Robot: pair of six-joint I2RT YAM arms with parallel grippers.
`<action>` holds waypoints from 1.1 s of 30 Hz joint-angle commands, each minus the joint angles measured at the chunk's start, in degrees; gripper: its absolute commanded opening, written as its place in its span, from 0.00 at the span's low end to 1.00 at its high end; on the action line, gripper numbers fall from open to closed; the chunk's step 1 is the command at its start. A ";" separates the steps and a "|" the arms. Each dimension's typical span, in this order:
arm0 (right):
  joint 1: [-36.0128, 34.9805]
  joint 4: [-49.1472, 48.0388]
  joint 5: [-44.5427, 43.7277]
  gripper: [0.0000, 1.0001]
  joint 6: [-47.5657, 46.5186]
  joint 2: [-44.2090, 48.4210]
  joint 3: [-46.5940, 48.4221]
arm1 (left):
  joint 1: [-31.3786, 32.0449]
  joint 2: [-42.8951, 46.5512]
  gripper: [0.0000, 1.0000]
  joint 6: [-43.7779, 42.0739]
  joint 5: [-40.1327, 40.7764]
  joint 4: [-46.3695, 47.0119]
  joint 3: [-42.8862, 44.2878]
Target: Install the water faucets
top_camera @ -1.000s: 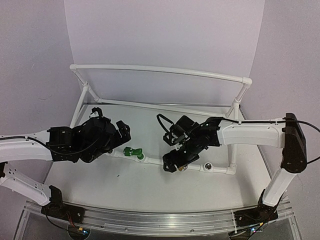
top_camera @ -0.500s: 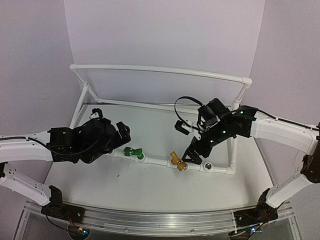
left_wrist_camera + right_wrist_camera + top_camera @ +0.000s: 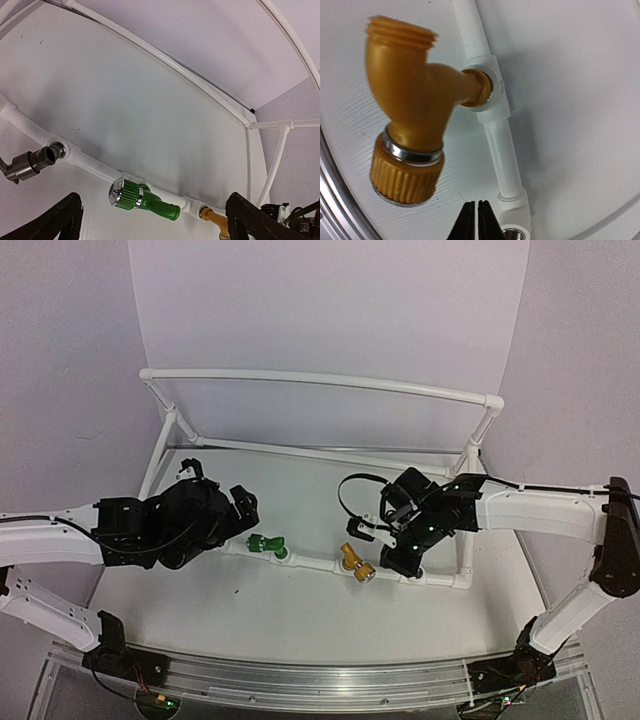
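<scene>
The job looks close to finished. The brass faucet sits just ahead of the right tool and a little to its left. Its stem is seated in a tee of the white pipe rail, and its ribbed cap hangs over the bench. That tool is pinched narrow, fingertips together with nothing between them, and it stands clear of the faucet. Right beside its tips is a threaded socket with nothing in it. The green faucet is plugged into the next tee along the rail, straight ahead of the left tool. The left tool is spread wide and holds nothing. Far off to that tool's left, the grey metal faucet has its end at the outermost tee. From here I cannot tell whether it is seated or only resting against the opening. So two faucets appear installed and the third is at least at its place. What seems left is confirming or seating the grey one.
</scene>
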State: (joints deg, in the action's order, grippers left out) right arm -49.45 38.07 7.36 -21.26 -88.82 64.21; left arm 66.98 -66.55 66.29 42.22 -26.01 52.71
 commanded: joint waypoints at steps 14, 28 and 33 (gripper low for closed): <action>-8.04 -4.55 5.47 0.00 4.45 -1.53 0.33 | 0.12 1.11 1.00 0.19 1.83 0.61 -0.07; -8.19 3.85 -10.69 0.88 -28.46 7.33 2.71 | 0.12 -0.50 1.00 -0.80 0.48 -1.41 1.36; -8.21 9.21 -8.04 0.98 -50.68 7.79 9.80 | 0.15 0.01 1.00 -0.77 0.16 -1.88 1.44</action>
State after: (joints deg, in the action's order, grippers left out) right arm -57.43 41.71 -0.22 -48.35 -82.43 67.35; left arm 66.98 -66.92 66.04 42.15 -27.10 51.95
